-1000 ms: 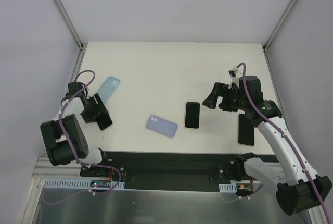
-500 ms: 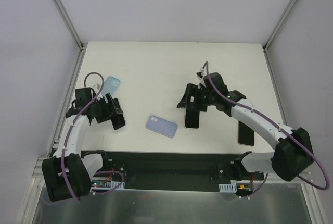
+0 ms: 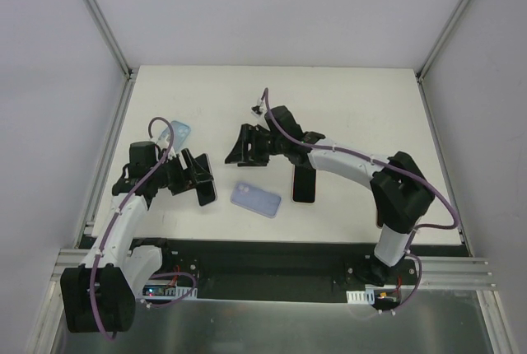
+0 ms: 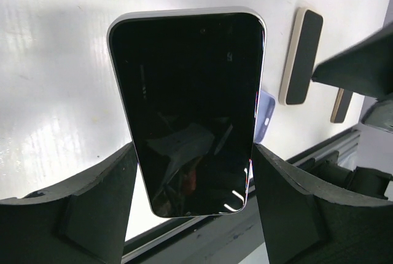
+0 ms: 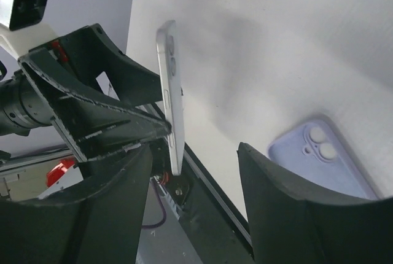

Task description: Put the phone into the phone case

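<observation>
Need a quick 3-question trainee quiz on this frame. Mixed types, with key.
1. Is the phone inside the lilac case yet?
2. The left gripper holds: A) the phone B) the lilac case C) nothing
3. True or false: the right gripper is clamped on the lilac case.

Key: 1 no, the case lies on the table, apart from the phone; 2 A; 3 false, its jaws are open and hold nothing.

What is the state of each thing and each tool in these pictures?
phone: gripped by its long edges, screen dark.
left tool: shut on the phone.
right tool: open, empty.
lavender phone case: flat on the table, open side up, not held.
light blue case: flat on the table, not held.
beige-cased phone: flat on the table, screen up and dark.
</observation>
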